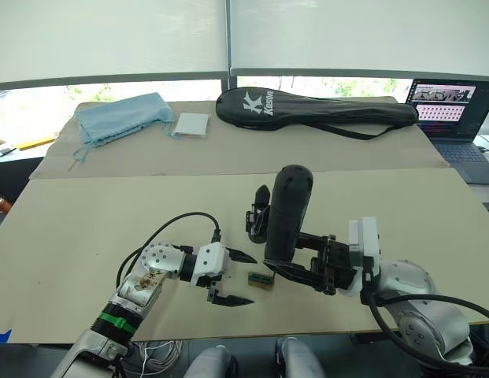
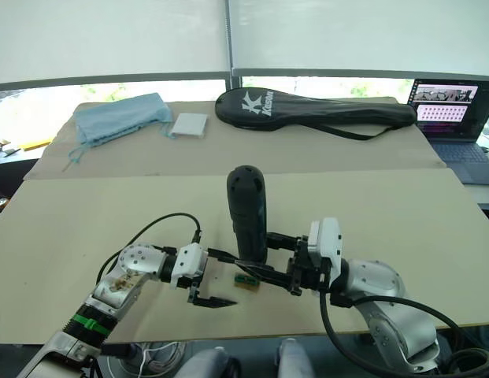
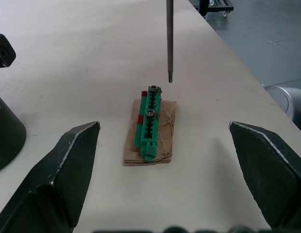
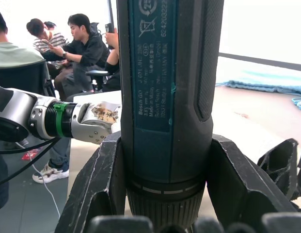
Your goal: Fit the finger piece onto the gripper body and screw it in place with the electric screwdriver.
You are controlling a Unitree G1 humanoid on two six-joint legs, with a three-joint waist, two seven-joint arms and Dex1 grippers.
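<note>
Beige table [image 1: 110, 197]: right gripper [image 1: 295, 264] fingers clamped on upright electric screwdriver [image 1: 285, 213], bit tip just above green block [image 3: 149, 121]. Left gripper [image 1: 232, 277] fingers apart, flanking that block. Gripper body [image 1: 260, 213] just behind the screwdriver.

The black electric screwdriver [image 1: 287, 213] stands upright, beside the small black gripper body [image 1: 259, 214].

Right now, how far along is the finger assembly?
Done: the right gripper holds the screwdriver upright. In hand: its bit hovers just above a screw in the green block, which the open left gripper flanks. Left: the gripper body stands apart beyond the screwdriver; only screwing looks undone.
</note>
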